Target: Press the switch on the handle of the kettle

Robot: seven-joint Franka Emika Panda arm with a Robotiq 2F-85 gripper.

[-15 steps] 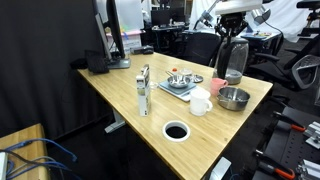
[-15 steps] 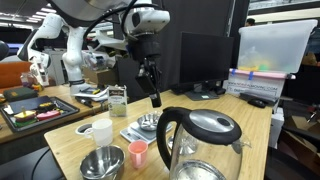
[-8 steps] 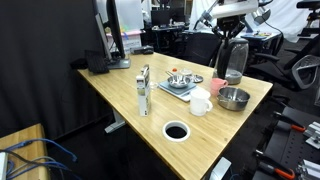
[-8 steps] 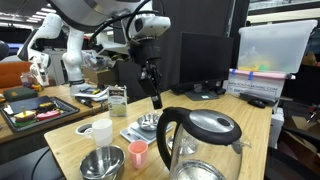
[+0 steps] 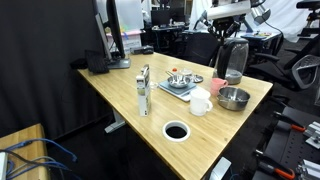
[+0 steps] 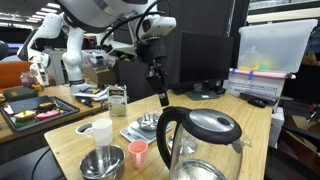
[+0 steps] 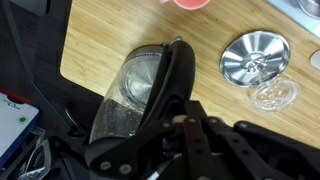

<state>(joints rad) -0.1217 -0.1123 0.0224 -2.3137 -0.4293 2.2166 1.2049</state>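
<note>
Kettle point(image 6: 200, 140) standing at a corner of the wooden surface point(image 6: 62, 132), just beside a pink cup point(image 6: 138, 152), end effector point(image 6: 163, 98) hovering above it, fingers pressed together, now drifting slightly closer to the kettle than a second ago.

Even overhead light, blurred wrist foreground.

One arm point(image 5: 232, 12) comes in high, wrist turned down. Its gripper point(image 5: 224, 56) hangs in the air well above the worktop point(image 5: 120, 95), over the far corner at the right side of that exterior view. In an exterior view the gripper point(image 6: 162, 95) leans a little off vertical, fingers pointing down, touching nothing. In the wrist view the gripper point(image 7: 190, 135) is dark and blurred at the bottom edge, and the gap between its fingers can't be made out.
</note>
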